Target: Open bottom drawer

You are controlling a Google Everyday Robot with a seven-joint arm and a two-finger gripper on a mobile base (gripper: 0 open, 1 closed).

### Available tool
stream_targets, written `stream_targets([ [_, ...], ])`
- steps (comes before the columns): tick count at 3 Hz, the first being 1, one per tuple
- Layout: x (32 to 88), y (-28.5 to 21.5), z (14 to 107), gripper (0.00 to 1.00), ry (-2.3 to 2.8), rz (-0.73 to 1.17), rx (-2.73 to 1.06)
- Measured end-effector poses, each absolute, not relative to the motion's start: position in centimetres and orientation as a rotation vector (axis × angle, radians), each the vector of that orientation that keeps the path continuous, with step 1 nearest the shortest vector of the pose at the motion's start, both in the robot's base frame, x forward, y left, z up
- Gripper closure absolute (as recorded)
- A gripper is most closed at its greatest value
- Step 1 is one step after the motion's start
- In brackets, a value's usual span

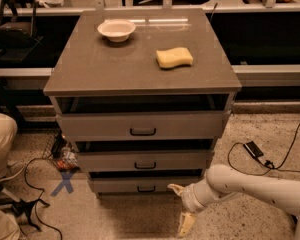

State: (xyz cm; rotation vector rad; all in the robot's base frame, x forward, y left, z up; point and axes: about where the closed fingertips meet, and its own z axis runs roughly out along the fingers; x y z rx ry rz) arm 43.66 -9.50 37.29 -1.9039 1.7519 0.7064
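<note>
The bottom drawer is the lowest of three grey fronts on the cabinet, with a small black bar handle at its centre. It stands slightly out, with a dark gap above it. My gripper is on the white arm coming in from the lower right, low to the floor. It is to the right of the handle and a little in front of the drawer front. Its two pale fingers are spread, one near the drawer's right end and one pointing down. It holds nothing.
The middle drawer and top drawer also stand slightly out. A white bowl and a yellow sponge lie on the cabinet top. Cables and a blue X mark are on the floor at left; a cable with an adapter is at right.
</note>
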Motion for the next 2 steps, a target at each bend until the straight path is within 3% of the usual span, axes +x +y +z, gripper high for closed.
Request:
stream_targets([
  [2, 48.0, -10.2, 30.8, 0.0, 1.701, 0.575, -1.91],
])
